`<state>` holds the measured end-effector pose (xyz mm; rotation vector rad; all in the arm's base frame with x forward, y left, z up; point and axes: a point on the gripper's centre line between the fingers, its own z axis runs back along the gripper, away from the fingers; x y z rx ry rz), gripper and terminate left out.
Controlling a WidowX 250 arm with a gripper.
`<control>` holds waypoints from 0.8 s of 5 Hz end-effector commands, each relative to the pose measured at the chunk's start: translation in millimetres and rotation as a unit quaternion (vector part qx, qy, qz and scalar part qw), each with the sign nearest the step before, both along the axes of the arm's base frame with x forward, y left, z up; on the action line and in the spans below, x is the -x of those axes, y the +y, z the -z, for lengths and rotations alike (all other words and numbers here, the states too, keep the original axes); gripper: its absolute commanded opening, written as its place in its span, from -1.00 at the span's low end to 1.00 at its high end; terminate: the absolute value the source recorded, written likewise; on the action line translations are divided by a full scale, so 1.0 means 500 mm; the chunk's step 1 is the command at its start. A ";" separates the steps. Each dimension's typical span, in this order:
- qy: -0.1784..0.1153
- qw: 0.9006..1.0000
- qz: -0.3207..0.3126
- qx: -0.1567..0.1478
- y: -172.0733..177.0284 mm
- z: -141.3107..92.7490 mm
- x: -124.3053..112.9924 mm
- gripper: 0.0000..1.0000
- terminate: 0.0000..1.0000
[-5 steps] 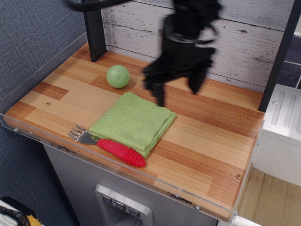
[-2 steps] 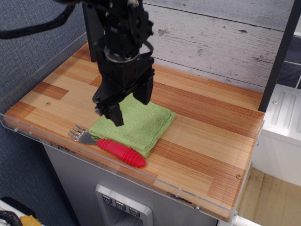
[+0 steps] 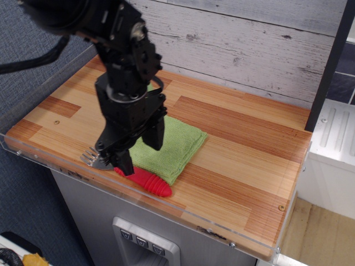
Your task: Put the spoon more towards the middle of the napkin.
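One wooden bench (image 3: 238, 160), striped in light and dark planks and edged with a clear plastic lip, fills most of the view; behind it runs one whitewashed plank wall (image 3: 249, 50). One black robot arm (image 3: 119, 61) reaches in from the upper left and descends over the left half of the bench. It ends in one gripper (image 3: 140, 150), whose two dark fingers hang apart with a clear gap between them, released and clasping nothing: one finger (image 3: 125, 160) reaches down toward the front edge, the other (image 3: 157, 134) stands over cloth. One napkin (image 3: 177, 147), a folded light-green square, lies near the front edge, left of the bench's middle; the arm covers its left part. One fork (image 3: 150, 183), with a ribbed red handle and a silver tined head (image 3: 91, 159), lies along the napkin's front border, parallel to the front edge of the bench. The red handle rests against or slightly over the cloth's front margin, with its end pointing toward the right, while the tined head projects past the napkin toward the front left corner. The fork sits directly below and just in front of the gripper, the front finger coming down at the junction of head and handle; contact there cannot be judged.
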<state>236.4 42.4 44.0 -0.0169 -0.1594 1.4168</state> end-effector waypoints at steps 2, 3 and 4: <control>-0.001 0.999 -0.034 -0.005 0.000 0.002 0.015 1.00 -1.00; 0.001 0.999 -0.033 0.000 -0.001 0.011 0.015 1.00 -1.00; 0.009 0.999 -0.036 0.002 -0.003 0.021 0.019 1.00 -1.00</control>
